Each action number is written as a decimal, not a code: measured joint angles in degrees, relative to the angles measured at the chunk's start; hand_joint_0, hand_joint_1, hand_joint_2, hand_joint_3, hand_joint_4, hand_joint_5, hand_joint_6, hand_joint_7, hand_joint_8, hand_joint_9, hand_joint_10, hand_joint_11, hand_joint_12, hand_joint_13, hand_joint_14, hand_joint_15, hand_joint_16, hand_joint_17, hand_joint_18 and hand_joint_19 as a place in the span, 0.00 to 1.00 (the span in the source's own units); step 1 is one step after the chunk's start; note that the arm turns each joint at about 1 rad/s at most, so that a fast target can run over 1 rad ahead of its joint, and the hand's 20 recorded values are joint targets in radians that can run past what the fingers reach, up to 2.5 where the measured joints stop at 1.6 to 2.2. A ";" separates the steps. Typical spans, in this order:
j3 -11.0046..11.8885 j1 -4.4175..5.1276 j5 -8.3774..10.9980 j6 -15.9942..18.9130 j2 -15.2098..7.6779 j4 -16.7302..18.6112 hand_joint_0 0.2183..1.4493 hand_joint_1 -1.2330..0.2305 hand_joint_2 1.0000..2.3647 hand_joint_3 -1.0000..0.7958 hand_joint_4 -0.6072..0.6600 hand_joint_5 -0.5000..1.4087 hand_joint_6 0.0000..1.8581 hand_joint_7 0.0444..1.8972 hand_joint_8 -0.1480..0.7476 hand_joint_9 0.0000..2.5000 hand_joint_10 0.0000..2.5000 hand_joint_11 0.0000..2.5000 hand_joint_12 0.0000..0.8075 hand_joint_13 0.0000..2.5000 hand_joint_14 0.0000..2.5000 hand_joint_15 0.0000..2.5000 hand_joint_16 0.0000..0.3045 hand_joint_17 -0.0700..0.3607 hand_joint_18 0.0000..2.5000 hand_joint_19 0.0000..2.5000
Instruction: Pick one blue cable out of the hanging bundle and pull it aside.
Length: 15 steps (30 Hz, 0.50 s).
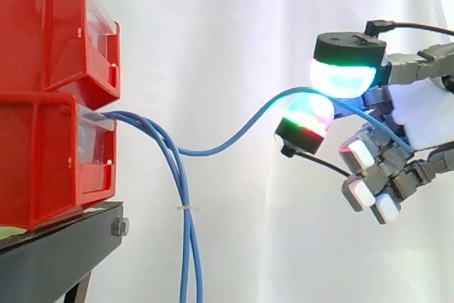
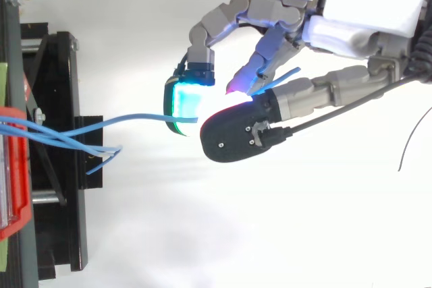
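Side view: hand [image 1: 425,122] pinches one thin blue cable [image 1: 237,136] between glowing pads [image 1: 340,79]; cable stretches leftward to the hanging blue bundle [image 1: 187,239] by red plastic bins [image 1: 42,154]

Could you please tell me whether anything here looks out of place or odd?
One blue cable strays from the hanging bundle, sagging sideways to the hand, which pinches it between its pads. That fits the task; nothing looks damaged or spilled.

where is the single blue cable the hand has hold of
In the side view the cable runs right from the lower red bin, clear of the bundle hanging at left, and is pinched between the hand's fingers at centre right.
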 measured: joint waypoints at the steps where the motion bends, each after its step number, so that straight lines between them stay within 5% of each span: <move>1: 0.01 0.00 0.00 0.00 0.00 0.00 0.29 0.28 0.02 0.60 0.37 0.24 0.49 0.52 0.42 0.47 0.01 0.22 0.44 0.38 0.01 0.26 0.16 0.42 0.33 0.25; 15: 0.01 -0.01 0.00 0.00 -0.02 0.01 0.29 0.28 0.02 0.60 0.37 0.24 0.49 0.52 0.43 0.47 0.01 0.22 0.45 0.38 0.01 0.26 0.16 0.42 0.34 0.26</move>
